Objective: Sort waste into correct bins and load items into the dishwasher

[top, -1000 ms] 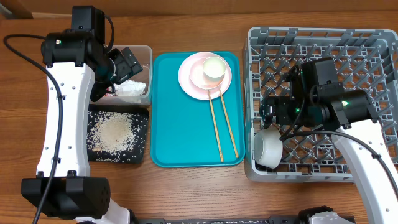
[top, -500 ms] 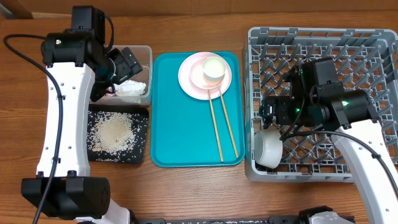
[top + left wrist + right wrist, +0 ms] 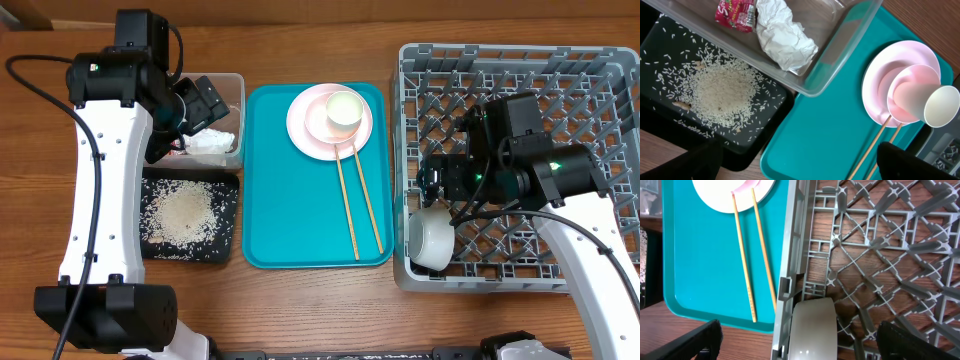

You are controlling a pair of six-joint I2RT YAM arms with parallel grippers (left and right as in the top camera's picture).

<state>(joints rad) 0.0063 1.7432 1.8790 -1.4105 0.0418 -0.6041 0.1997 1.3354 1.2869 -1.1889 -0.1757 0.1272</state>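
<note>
My left gripper (image 3: 205, 105) hangs open over the clear tub (image 3: 232, 85), nothing between its fingers (image 3: 705, 160). In the tub lie a crumpled white tissue (image 3: 782, 35) and a red snack wrapper (image 3: 735, 12). Beside it, the black tray (image 3: 150, 245) holds loose rice (image 3: 722, 92). On the teal tray (image 3: 290, 230) rest the pink plate (image 3: 305, 130), a white cup (image 3: 344, 110) standing on it, and two chopsticks (image 3: 350, 200). My right gripper (image 3: 445, 180) is open above the grey dish rack (image 3: 600, 60). A white bowl (image 3: 812, 325) sits below it in the rack's front-left corner, untouched.
The rack's upright pegs (image 3: 880, 255) and lattice wall (image 3: 790, 255) lie below my right gripper. The teal tray's right rim runs close along the rack. Bare wooden table (image 3: 320, 310) shows along the front edge.
</note>
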